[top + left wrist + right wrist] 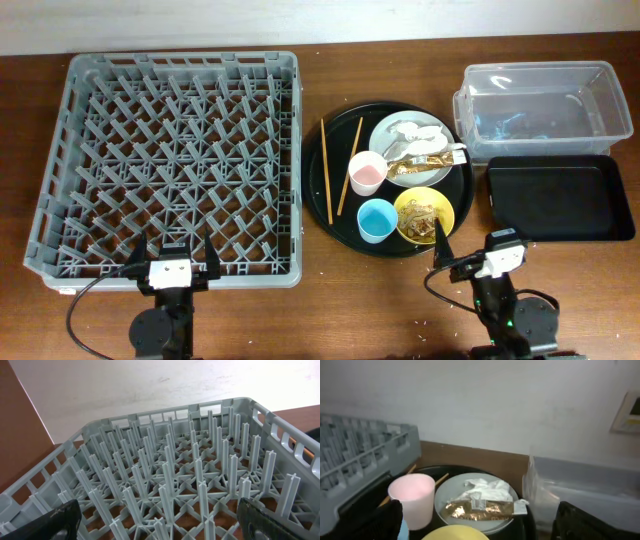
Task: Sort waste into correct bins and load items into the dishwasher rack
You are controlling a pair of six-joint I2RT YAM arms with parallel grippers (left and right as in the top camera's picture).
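The grey dishwasher rack [297,150] fills the left and holds nothing. On a round black tray [330,225] stand a pale plate [382,133] with white napkins [415,133] and a gold wrapper [415,170], a pink cup [367,172], a blue cup [377,220], a yellow bowl [403,205] with scraps and a wrapper, and two chopsticks [326,170]. My left gripper [171,256] is open and empty at the rack's near edge [160,527]. My right gripper [468,243] is open and empty, just near of the bowl [485,527].
A clear tub [540,68] stands at the back right, with a shallow black tray [560,200] in front of it. Small crumbs [440,320] lie on the table near the right arm. The right wrist view shows the pink cup [412,497], plate [445,505] and tub [580,487].
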